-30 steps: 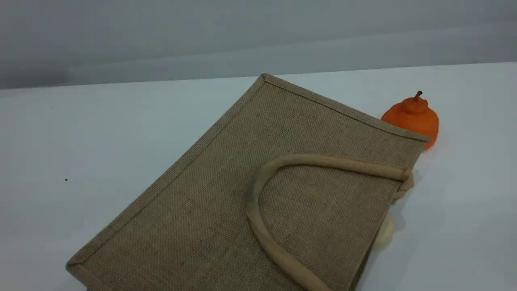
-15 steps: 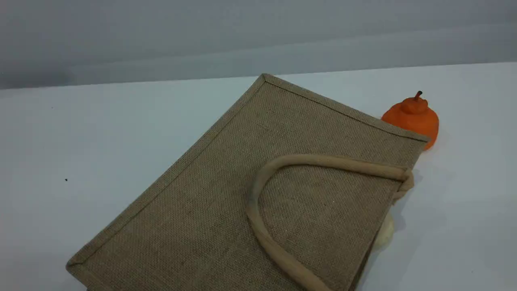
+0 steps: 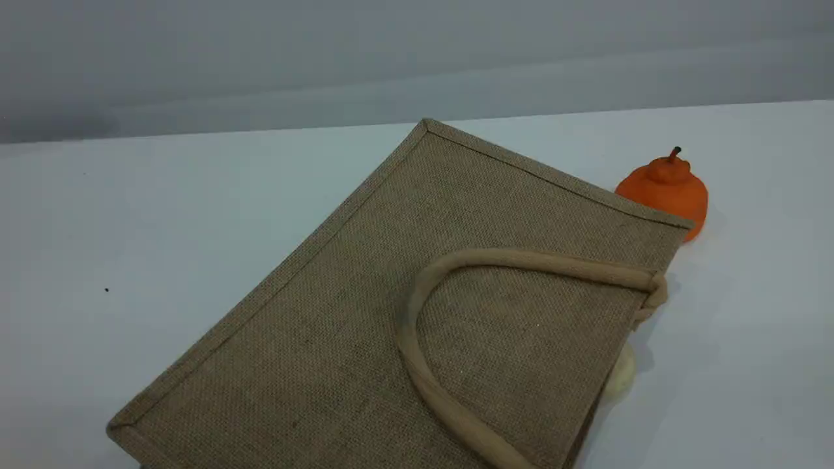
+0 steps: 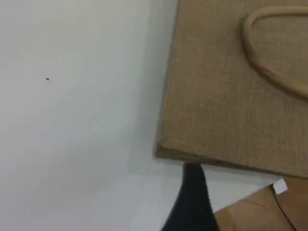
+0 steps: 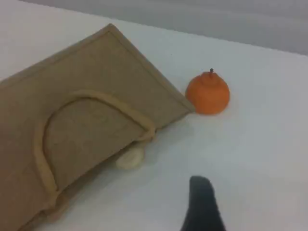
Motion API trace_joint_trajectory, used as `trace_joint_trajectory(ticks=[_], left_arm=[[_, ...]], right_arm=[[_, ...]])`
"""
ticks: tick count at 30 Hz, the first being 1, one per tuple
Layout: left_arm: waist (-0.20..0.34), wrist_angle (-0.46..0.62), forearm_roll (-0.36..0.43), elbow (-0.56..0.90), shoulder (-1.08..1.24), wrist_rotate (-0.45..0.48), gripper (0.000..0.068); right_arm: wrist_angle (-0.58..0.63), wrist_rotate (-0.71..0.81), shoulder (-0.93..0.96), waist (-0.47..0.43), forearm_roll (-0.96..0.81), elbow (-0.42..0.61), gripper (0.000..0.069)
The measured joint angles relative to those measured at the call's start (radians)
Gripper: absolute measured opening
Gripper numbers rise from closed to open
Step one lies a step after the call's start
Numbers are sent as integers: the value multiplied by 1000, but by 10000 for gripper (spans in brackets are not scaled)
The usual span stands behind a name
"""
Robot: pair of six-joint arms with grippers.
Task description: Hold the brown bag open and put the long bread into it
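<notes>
The brown bag [image 3: 365, 312] lies flat on the white table, its beige loop handle [image 3: 417, 365] resting on the upper face and its mouth towards the right. Neither arm shows in the scene view. In the left wrist view the left gripper's black fingertip [image 4: 192, 183] hovers just off the bag's [image 4: 231, 96] near corner, touching nothing. The right wrist view has the right gripper's fingertip [image 5: 202, 197] above bare table, to the right of the bag [image 5: 96, 72] and its handle [image 5: 43, 144]. Both grippers are open and empty. The long bread is out of view.
An orange fruit with a stem [image 3: 668, 189] [image 5: 208, 94] sits against the bag's far right corner. A cream-coloured round piece [image 3: 620, 378] [image 5: 131, 158] peeks from under the bag's mouth edge. A brown wooden-looking surface [image 4: 264, 211] lies at the left wrist view's bottom right.
</notes>
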Motion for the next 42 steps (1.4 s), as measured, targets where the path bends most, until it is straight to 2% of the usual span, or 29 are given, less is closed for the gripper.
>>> trace_joint_trajectory(ticks=[4,11,15,18,25,28,42], left_arm=[[0,3,-1,-1,0,0,514],[0,3,-1,-1,0,0,514],[6,3,-1,-1,0,0,514],[51,3,-1,-1,0,6,514],[289,2,-2,-1,-15,6,514],[349,2,-2,-1,-51,6,514],[352,3,-2,-1,-170,5,514]], right_arm=[[0,0,0,-33,0,0,418],[0,-1,0,-231,0,0,418],[0,0,0,-224,0,0,418],[0,0,0,-195,1,0,418],[0,0,0,-198,1,1,418],[0,0,0,-198,1,1,418],[0,0,0,-197,1,1,418]])
